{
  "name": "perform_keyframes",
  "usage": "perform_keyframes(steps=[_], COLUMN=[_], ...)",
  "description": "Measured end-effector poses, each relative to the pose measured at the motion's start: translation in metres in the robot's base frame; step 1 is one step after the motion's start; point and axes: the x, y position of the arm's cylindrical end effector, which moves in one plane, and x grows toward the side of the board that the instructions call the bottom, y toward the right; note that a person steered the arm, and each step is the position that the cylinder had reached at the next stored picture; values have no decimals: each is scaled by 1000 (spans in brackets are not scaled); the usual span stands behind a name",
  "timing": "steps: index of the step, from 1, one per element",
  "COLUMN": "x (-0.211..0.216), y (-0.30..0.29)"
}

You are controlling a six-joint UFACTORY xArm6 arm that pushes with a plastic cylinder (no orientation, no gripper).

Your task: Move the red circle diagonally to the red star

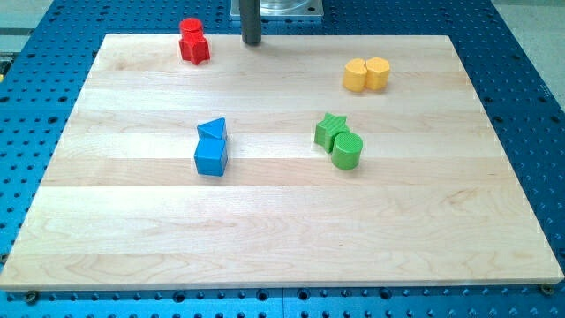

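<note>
The red circle and the red star stand touching at the board's top left, the circle just above the star. My tip rests on the board near its top edge, to the right of both red blocks and apart from them.
A blue triangle sits on top of a blue cube left of centre. A green star touches a green cylinder right of centre. Two yellow blocks stand together at the top right. The wooden board lies on a blue perforated table.
</note>
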Motion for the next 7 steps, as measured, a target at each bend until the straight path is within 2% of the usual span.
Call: perform_keyframes(steps=[2, 3, 4, 5, 7], x=[-3, 6, 54, 80, -1], y=[-22, -57, -99, -130, -143])
